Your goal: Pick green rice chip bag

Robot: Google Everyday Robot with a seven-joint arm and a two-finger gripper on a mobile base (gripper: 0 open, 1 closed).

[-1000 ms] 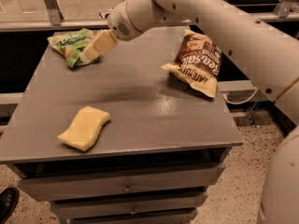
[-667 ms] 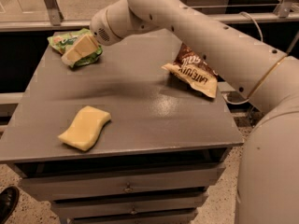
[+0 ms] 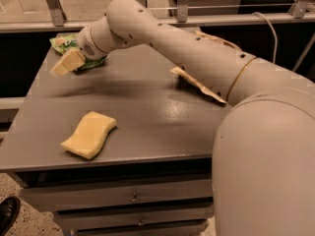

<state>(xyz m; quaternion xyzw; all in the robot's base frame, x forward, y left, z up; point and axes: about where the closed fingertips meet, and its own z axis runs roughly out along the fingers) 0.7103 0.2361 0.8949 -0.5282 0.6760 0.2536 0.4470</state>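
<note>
The green rice chip bag (image 3: 63,43) lies at the far left corner of the grey table (image 3: 147,117). It is light green and shiny, and the arm's wrist hides most of its right side. My gripper (image 3: 63,67) is cream-coloured and hangs just in front of the bag, over the table's left edge, pointing down and left. It sits a little nearer the camera than the bag, and I cannot tell if it touches it. Nothing shows in the gripper.
A yellow sponge (image 3: 89,134) lies at the front left of the table. A brown-and-yellow chip bag (image 3: 199,84) at the right is mostly hidden behind my arm. Drawers (image 3: 133,198) sit under the tabletop. A black shoe (image 3: 7,213) stands on the floor at the lower left.
My arm has swung left and towards the camera. The gripper moved from above the bag's right side to its front left edge. The arm now covers most of the brown bag.
</note>
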